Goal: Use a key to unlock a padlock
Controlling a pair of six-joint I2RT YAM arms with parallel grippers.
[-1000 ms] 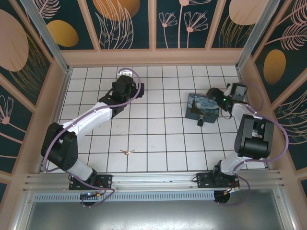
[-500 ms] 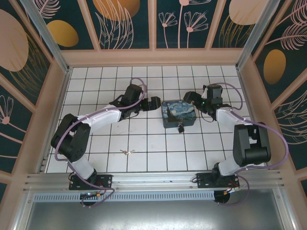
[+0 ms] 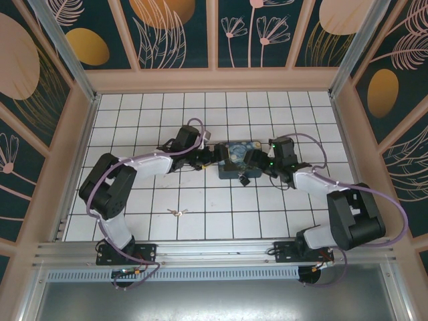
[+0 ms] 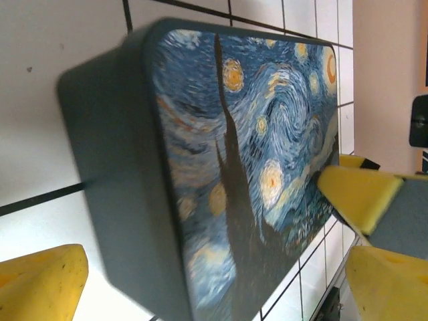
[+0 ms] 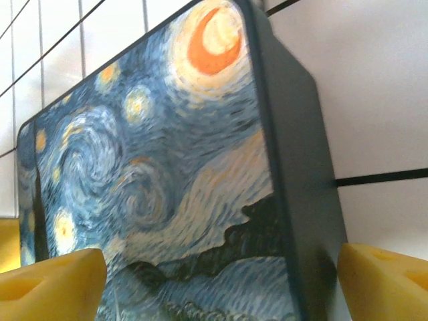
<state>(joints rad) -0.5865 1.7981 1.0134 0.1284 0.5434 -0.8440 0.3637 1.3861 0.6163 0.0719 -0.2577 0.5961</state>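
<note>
Padlock, one, at one blue box, one key apart, left and right jaws spread

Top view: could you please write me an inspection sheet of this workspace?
Surface: white tiled table, black grid lines.
Job's things: padlock at the box's near side; key lying apart, toward the near edge.
Clutter: nothing seen.
Grippers: left gripper and right gripper open, straddling opposite ends of the box.
Cables: purple cables along the left arm and right arm.
Surroundings: floral walls.
</note>
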